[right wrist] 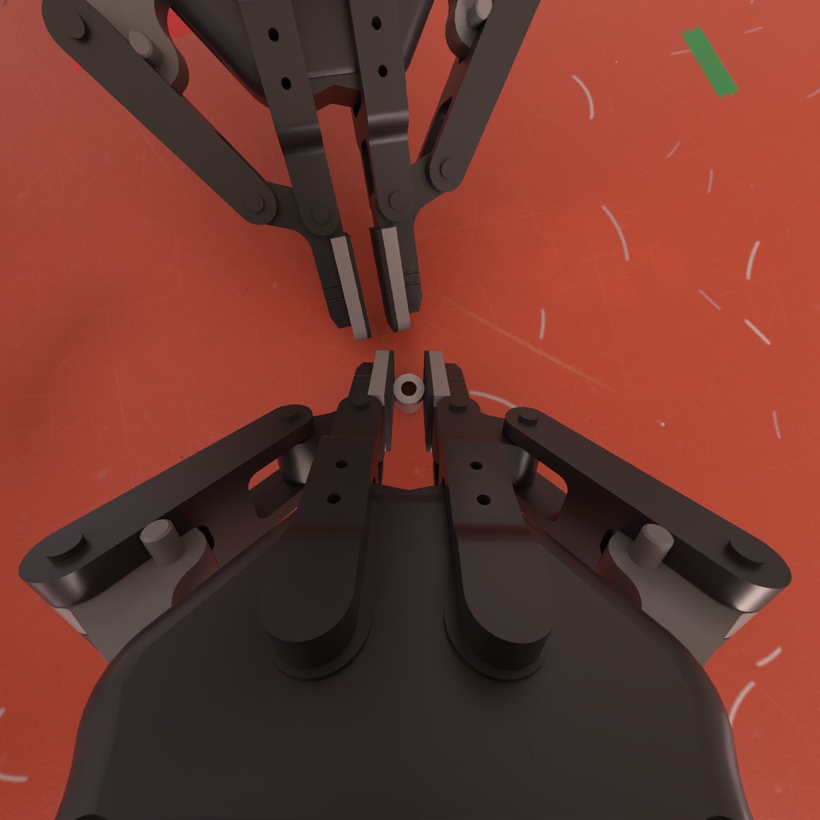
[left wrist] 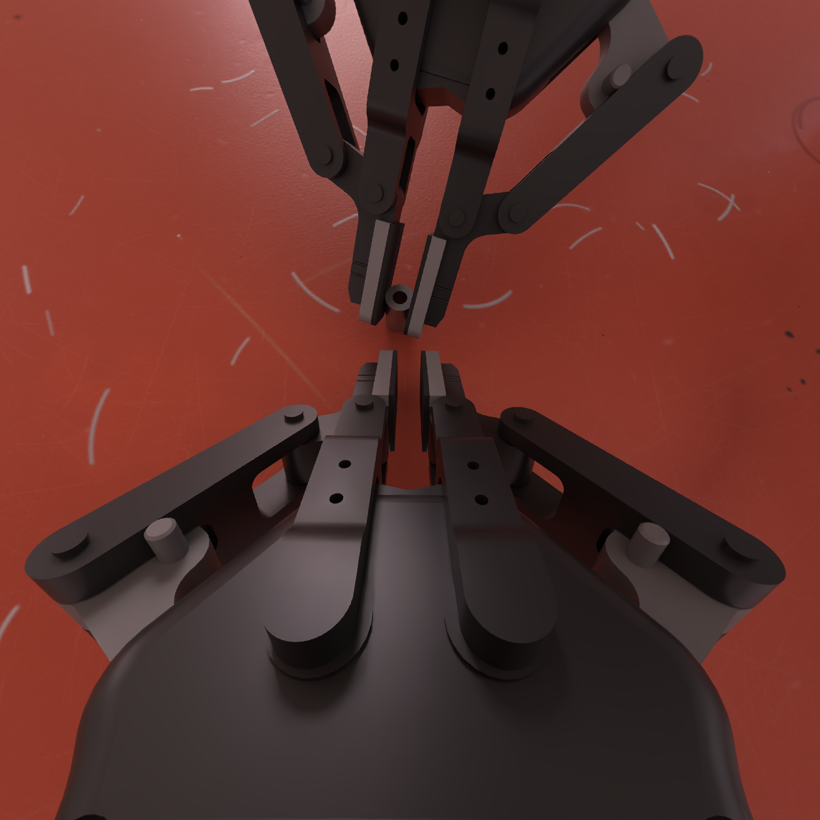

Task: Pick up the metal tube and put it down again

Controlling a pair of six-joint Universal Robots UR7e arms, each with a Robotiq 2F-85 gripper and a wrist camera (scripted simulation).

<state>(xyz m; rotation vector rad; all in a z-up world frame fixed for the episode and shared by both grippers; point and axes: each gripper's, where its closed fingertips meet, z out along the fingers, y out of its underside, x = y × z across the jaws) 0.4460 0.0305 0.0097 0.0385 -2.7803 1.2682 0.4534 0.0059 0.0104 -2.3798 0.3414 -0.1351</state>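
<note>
You look down on a short grey metal tube (right wrist: 408,389) standing upright, long axis vertical, open bore facing you. The right gripper (right wrist: 408,377) pinches it between its jaws over the scratched red worktop (right wrist: 621,355). The left gripper (left wrist: 409,375) has jaws slightly apart, holding nothing.

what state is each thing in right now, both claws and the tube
small grey metal tube: upright, open end up, between the right claw's pads, which sit against its sides
right claw: shut on the tube
left claw: nearly shut, narrow gap, holding nothing, just short of the tube
green strip: flat on the red table, far from both claws
</note>
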